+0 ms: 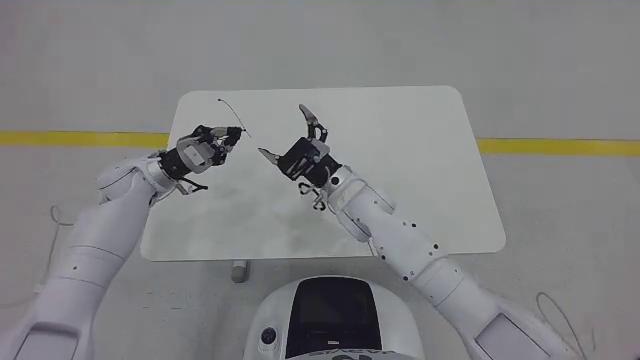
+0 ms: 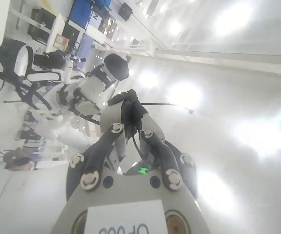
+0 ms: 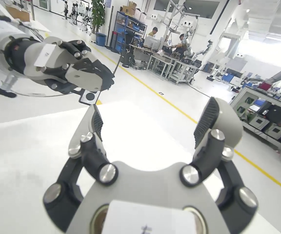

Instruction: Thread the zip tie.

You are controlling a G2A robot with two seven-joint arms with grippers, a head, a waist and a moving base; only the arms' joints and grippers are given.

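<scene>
Top view: left end effector [image 1: 232, 138] pinches the zip tie [image 1: 238, 112] above the bench [image 1: 400, 160]; right end effector [image 1: 285, 132] is spread and empty just beside it.
Threading looks not yet begun: the zip tie is an open strand with no loop. Next, I judge, the right end effector must catch the free end and steer it to the other end, which calls for fine alignment. The zip tie is thin, dark, flexible plastic, gently bowed, with a small lump at its tip. The pads [image 3: 205, 119] are dark and ribbed. The bench is white, smooth and round-cornered.
</scene>
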